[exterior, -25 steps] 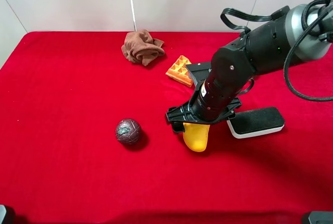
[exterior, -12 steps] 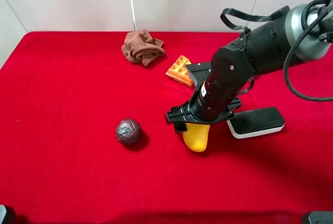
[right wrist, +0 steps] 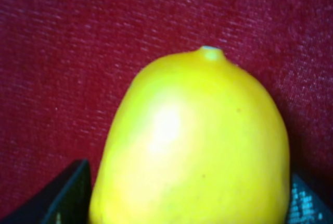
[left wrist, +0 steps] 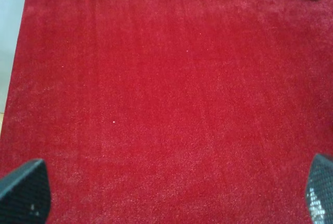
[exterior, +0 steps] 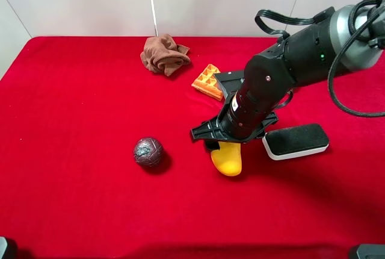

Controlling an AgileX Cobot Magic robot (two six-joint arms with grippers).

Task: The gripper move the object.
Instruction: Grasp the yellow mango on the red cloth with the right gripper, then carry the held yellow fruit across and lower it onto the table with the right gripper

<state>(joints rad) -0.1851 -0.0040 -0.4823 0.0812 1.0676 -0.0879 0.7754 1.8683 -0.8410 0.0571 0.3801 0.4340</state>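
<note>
The object, a glossy yellow mango, lies on the red cloth just right of the middle in the high view. My right gripper, the black claw on the bulky black arm, reaches down over the mango's far end. In the right wrist view the mango fills the picture, with a black fingertip hard against each side, so the gripper is shut on it. My left gripper is open and empty over bare red cloth; only its two fingertips show.
A black-topped white eraser lies just right of the mango. An orange waffle wedge lies behind the arm. A crumpled brown cloth is at the back, and a dark purple ball lies left of the mango.
Almost nothing. The right gripper and the mango have shifted very slightly; the left arm has not moved.
</note>
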